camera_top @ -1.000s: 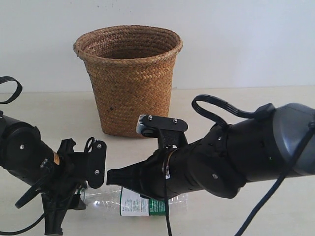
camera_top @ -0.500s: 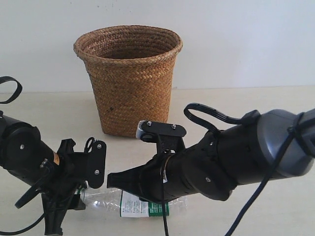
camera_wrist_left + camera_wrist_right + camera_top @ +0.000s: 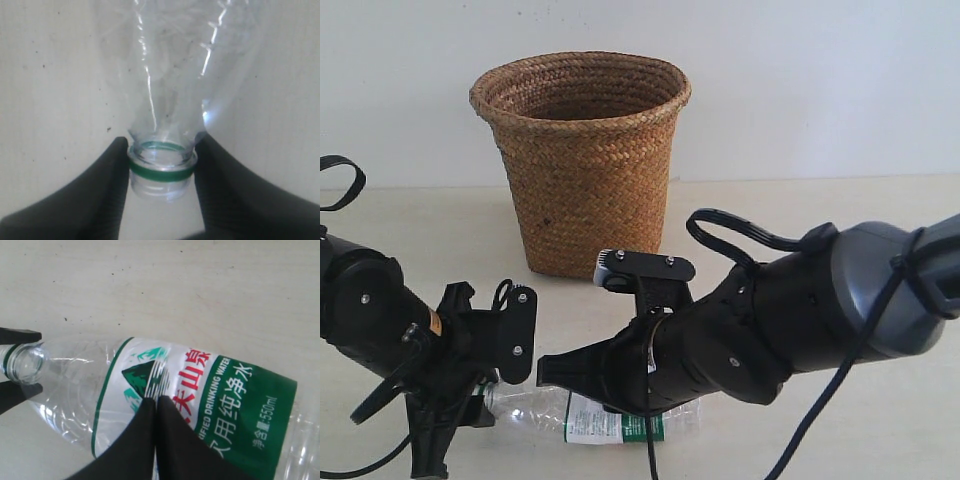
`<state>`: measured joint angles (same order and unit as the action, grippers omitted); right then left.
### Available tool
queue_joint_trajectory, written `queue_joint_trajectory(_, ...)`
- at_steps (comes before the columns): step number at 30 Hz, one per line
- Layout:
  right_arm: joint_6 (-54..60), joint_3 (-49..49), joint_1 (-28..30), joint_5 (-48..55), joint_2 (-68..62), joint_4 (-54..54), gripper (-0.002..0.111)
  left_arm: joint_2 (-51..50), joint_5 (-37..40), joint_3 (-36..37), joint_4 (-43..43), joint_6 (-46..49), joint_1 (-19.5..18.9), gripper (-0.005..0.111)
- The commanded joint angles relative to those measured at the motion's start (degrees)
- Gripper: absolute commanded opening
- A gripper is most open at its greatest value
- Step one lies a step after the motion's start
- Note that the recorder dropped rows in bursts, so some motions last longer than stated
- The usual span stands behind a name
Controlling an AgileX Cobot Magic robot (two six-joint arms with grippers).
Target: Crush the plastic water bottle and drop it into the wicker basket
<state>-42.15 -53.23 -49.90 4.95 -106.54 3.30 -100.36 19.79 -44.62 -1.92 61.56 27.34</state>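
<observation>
The plastic water bottle lies on its side on the table, open neck toward the left arm and no cap on it. My left gripper is shut on the bottle's neck at the green ring; in the exterior view it sits low at the front left. My right gripper is shut with nothing between its fingers, and its tips rest on the green-and-white label. The right arm hides much of the bottle's body. The wicker basket stands upright behind both arms.
The pale table stretches to a white wall behind the basket. Black cables loop off both arms, one near the left edge and one above the right arm. The left gripper's fingers show at the edge of the right wrist view.
The right arm has sunk lower and shifted slightly left over the bottle. The bottle's label sits a little lower. The left arm has not moved.
</observation>
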Motion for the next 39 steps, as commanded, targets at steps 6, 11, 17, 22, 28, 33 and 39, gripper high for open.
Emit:
queue_joint_trajectory(6, -0.09, 1.09, 0.2, 10.29, -2.89, -0.13, 0.0, 0.0, 0.55, -0.15, -0.15, -0.42, 0.0, 0.004)
queue_joint_trajectory(11, 0.49, 1.09, 0.2, 10.17, -5.05, -1.99, 0.0, 0.0, 0.55, -0.15, -0.15, -0.42, 0.0, 0.004)
queue_joint_trajectory(17, 0.49, 1.09, 0.2, 10.48, -5.27, -1.99, 0.0, 0.0, -0.1, -0.15, -0.15, -0.42, 0.0, 0.004)
queue_joint_trajectory(22, 0.49, 1.09, 0.2, 13.6, -6.86, -1.65, 0.0, 0.0, -0.47, -0.15, -0.15, -0.42, 0.0, 0.004)
queue_joint_trajectory(28, 0.49, 1.09, 0.2, 14.42, -7.96, -1.49, 0.0, 0.0, -0.76, -0.15, -0.15, -0.42, 0.0, 0.004)
queue_joint_trajectory(33, 0.49, 1.09, 0.2, 12.43, -7.96, -1.75, 0.0, 0.0, -0.76, -0.15, -0.15, -0.42, 0.0, 0.004)
queue_joint_trajectory(39, 1.12, 1.09, 0.2, 16.14, -7.96, -1.75, 0.0, 0.0, -0.76, -0.15, -0.15, -0.42, 0.0, 0.004)
